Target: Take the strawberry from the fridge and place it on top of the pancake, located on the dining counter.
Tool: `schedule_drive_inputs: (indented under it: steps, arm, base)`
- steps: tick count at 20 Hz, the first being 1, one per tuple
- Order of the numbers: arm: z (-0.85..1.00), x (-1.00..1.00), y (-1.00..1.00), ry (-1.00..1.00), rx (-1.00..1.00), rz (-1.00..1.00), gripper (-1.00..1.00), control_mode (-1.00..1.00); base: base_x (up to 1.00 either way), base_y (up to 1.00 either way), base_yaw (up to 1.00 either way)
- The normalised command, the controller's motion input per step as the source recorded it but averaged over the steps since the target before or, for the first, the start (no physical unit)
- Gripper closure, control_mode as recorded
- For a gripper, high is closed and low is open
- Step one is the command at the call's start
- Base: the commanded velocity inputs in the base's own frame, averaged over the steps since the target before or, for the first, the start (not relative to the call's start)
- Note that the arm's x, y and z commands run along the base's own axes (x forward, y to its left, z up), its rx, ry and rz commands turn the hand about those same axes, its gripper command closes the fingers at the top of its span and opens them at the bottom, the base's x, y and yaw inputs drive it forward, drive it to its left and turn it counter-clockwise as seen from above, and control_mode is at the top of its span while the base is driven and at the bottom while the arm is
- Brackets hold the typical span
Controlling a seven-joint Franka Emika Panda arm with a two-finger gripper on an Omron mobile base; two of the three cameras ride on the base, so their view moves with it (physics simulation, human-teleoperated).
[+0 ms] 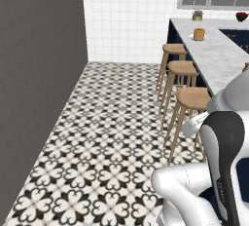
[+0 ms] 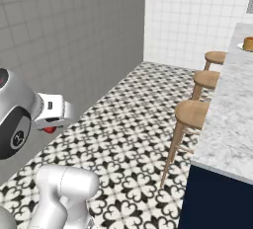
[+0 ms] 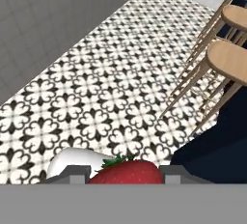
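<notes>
The tool [image 3: 126,175] is closed on one strawberry [image 3: 126,172], a glossy red fruit with a small green leafy cap, pinched between two dark grey fingertips [image 3: 73,174] at 6 o'clock in the hand view. In the right base view the same red fruit [image 2: 49,130] peeks out under the white boxy hand at about 9 o'clock, held well above the floor.

The floor [image 1: 112,137] is tiled in a repeating black-and-white flower pattern, flat and matte. A plain dark grey wall [image 1: 39,74] runs along the 9 o'clock side of the left base view; the far wall [image 1: 126,20] is small white square tiles.

Three round stools [image 1: 194,98] with smooth pale wooden seats and slim splayed legs stand in a row against the counter [image 1: 214,57], toward 3 o'clock. The counter top is white-grey marbled stone over navy panels (the navy shows best at 5 o'clock in the right base view).

One short stack of round golden-brown pancakes [image 1: 199,34] sits on a small white plate on the counter, near 1 o'clock in the left base view, well apart from the fruit. Behind it, by the window, stand two small items: a little pot [image 1: 197,15] and a dark red bowl-like shape [image 1: 241,16], both too small to tell further.
</notes>
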Motion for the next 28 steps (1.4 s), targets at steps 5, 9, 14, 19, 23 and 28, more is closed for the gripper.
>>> schedule_drive_inputs:
  steps: [5, 9, 14, 19, 23, 28]
  arm:
    - [0.00, 0.00, 0.00, 0.00, 0.00, 0.00, 1.00, 1.00]
    - [0.00, 0.00, 0.00, 0.00, 0.00, 0.00, 1.00, 1.00]
    - [0.00, 0.00, 0.00, 0.00, 0.00, 0.00, 1.00, 1.00]
    - [0.00, 0.00, 0.00, 0.00, 0.00, 0.00, 1.00, 1.00]
    - [0.00, 0.00, 0.00, 0.00, 0.00, 0.00, 1.00, 1.00]
    - [0.00, 0.00, 0.00, 0.00, 0.00, 0.00, 1.00, 1.00]
  base:
    - [1.00, 0.83, -0.53]
    - [0.98, 0.71, -0.53]
    - [0.85, 0.61, -0.55]
    - [0.78, 0.67, -0.54]
    - [0.65, 0.86, -0.52]
    - [0.62, 1.00, -0.51]
